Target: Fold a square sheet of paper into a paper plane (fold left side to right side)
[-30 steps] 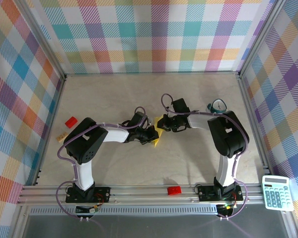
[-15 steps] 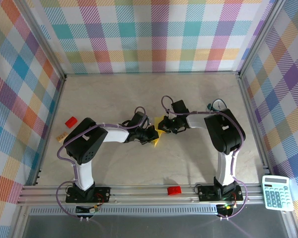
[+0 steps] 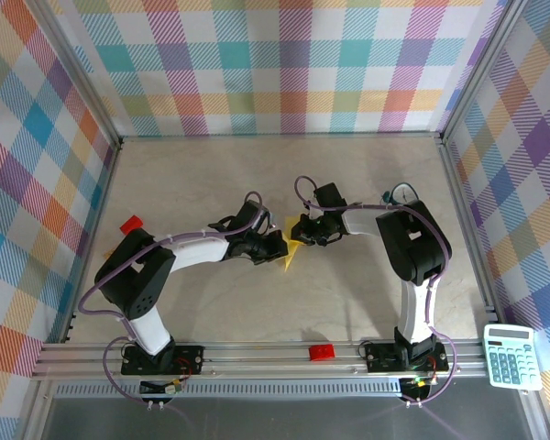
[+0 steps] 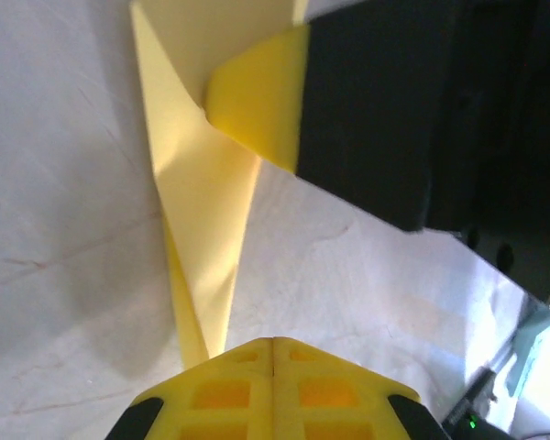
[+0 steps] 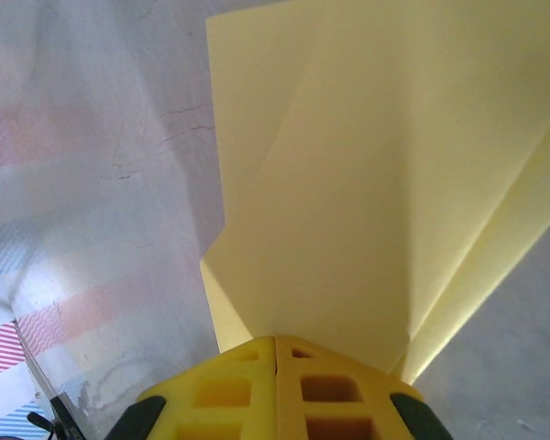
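Of two claws (image 4: 273, 343) (image 5: 275, 339), only the right touches the folded paper (image 5: 376, 183).

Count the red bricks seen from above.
2: left red brick on the table; near red brick on the front rail. More may be hidden.

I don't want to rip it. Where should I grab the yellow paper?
Probably pinch the yellow paper by its near pointed corner, coming from the near side. That corner pokes out uncovered, while the shut left gripper and right gripper crowd its far end.
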`<state>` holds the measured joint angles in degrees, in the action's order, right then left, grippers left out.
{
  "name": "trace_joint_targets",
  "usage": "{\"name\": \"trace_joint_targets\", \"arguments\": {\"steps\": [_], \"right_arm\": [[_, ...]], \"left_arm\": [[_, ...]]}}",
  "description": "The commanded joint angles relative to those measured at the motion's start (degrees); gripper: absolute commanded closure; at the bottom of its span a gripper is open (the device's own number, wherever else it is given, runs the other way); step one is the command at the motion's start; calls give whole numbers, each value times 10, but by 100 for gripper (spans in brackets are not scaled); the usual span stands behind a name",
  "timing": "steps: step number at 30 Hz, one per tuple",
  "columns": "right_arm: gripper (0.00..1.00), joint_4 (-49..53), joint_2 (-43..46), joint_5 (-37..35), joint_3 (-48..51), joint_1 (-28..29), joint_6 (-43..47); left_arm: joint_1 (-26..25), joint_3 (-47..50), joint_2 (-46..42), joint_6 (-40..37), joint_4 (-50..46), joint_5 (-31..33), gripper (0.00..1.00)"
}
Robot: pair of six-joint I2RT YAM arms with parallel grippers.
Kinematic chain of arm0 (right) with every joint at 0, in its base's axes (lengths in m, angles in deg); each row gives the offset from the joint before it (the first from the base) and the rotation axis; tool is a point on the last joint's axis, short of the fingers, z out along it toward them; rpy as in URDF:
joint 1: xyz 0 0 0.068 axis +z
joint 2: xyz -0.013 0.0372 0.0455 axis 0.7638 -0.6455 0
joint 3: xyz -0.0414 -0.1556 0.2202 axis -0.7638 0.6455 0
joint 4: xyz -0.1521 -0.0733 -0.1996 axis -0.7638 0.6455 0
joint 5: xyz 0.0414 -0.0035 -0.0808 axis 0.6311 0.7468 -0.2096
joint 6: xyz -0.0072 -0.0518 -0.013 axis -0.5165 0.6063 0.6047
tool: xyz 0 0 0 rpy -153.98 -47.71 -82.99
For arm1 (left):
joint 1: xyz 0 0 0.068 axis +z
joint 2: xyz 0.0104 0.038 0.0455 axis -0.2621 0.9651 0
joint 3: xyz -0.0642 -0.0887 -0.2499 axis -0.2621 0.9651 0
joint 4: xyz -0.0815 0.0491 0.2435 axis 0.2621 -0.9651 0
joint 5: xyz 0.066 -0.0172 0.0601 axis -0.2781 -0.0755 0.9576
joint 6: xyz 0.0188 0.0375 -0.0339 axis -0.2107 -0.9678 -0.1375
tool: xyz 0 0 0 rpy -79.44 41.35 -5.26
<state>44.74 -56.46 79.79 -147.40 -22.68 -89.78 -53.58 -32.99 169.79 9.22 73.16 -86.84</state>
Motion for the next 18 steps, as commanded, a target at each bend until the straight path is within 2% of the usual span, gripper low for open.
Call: {"name": "trace_joint_targets", "arguments": {"steps": [1, 11, 18], "right_arm": [[100, 68, -37, -52, 4, 5, 20], [100, 83, -44, -58, -4, 8, 29], [100, 86, -46, -61, -6, 10, 30]], "left_arm": [[-9, -13, 6, -9, -9, -67, 100], [-21, -51, 64, -15, -9, -95, 100], [-22, -57, 77, -31, -39, -72, 100]]}}
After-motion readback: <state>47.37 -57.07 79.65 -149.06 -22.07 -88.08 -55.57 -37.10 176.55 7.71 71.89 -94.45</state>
